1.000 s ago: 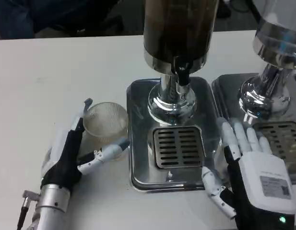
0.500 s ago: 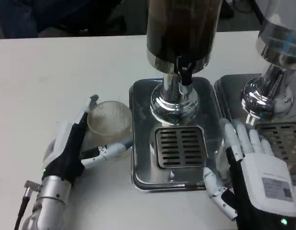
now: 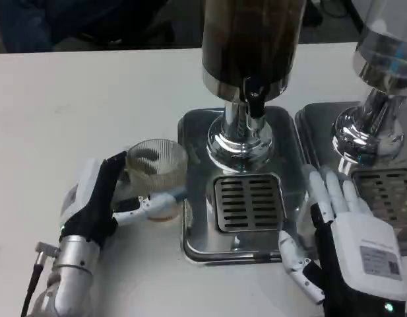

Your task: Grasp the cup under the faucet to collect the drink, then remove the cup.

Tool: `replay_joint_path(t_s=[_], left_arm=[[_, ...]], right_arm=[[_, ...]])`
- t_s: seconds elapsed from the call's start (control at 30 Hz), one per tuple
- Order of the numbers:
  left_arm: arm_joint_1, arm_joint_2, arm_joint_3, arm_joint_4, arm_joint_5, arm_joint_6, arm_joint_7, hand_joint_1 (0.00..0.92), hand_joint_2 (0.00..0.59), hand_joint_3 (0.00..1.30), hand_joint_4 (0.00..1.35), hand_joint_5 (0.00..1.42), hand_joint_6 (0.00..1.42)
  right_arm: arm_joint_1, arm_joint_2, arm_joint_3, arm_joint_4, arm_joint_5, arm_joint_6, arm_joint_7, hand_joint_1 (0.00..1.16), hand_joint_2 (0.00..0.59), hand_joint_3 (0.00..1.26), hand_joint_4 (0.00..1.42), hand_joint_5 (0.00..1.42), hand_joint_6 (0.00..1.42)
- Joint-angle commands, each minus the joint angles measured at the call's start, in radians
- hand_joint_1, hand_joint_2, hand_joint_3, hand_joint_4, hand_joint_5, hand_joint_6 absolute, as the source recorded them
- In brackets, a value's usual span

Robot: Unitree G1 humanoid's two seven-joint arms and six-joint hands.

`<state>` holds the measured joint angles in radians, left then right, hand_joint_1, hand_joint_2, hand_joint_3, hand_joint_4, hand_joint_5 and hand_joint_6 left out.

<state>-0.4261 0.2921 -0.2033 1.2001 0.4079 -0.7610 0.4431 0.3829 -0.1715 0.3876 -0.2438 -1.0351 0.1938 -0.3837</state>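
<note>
White tabletop (image 3: 71, 99) carries the ribbed, clear plastic cup (image 3: 157, 165), which we find upright just left of the polished steel drip tray (image 3: 190, 218), not under the black faucet (image 3: 254, 104). We note the left hand (image 3: 101, 198) clasping the cup, thumb and fingers on opposite sides. We see the right hand (image 3: 351, 244) hovering flat, fingers extended, grasping nothing, beside the slotted grille (image 3: 248, 203).

Looks like a lab or demo room set up as a drinks station. Two shiny drink dispensers, one (image 3: 250, 59) with dark liquid and a second (image 3: 381, 72) beside it, sit on steel drip trays (image 3: 196, 191) on a plain white table (image 3: 71, 112), with a dark floor behind.
</note>
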Motion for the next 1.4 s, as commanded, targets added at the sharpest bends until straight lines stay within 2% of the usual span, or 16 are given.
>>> replay_joint_path(t_s=[0.03,0.27,0.4,1.03,1.23,1.4], left_arm=[[0.009,-0.007,-0.019,0.006,0.032,0.007,0.051,0.661,0.016,0.80,0.90,1.08,1.08],[0.011,-0.001,-0.019,-0.005,0.047,0.000,0.119,0.668,0.000,0.90,1.01,1.20,1.18],[0.014,0.000,-0.018,-0.008,0.050,-0.002,0.143,0.680,0.000,0.93,1.06,1.22,1.22],[0.026,0.017,-0.011,-0.082,0.057,-0.063,0.212,0.685,0.000,0.93,1.08,1.23,1.28],[0.033,0.022,-0.018,-0.138,0.093,-0.090,0.227,0.684,0.000,0.93,1.08,1.22,1.29],[0.031,0.009,-0.038,-0.177,0.134,-0.097,0.223,0.680,0.000,0.92,1.08,1.22,1.30]], right_arm=[[0.006,0.001,-0.005,-0.011,-0.002,0.002,-0.011,0.06,0.506,0.03,0.00,0.00,0.10],[0.000,0.003,-0.005,-0.002,-0.001,-0.002,-0.015,0.06,0.506,0.03,0.00,0.00,0.10],[-0.003,0.005,-0.006,0.002,0.000,-0.002,-0.017,0.06,0.506,0.03,0.00,0.00,0.11],[-0.023,0.001,-0.013,0.014,0.006,-0.009,-0.022,0.06,0.506,0.03,0.00,0.00,0.12],[-0.026,0.000,-0.019,0.014,0.007,-0.009,-0.022,0.06,0.506,0.03,0.00,0.00,0.12],[-0.023,0.006,-0.023,0.010,0.003,-0.004,-0.033,0.06,0.506,0.03,0.00,0.00,0.13]])
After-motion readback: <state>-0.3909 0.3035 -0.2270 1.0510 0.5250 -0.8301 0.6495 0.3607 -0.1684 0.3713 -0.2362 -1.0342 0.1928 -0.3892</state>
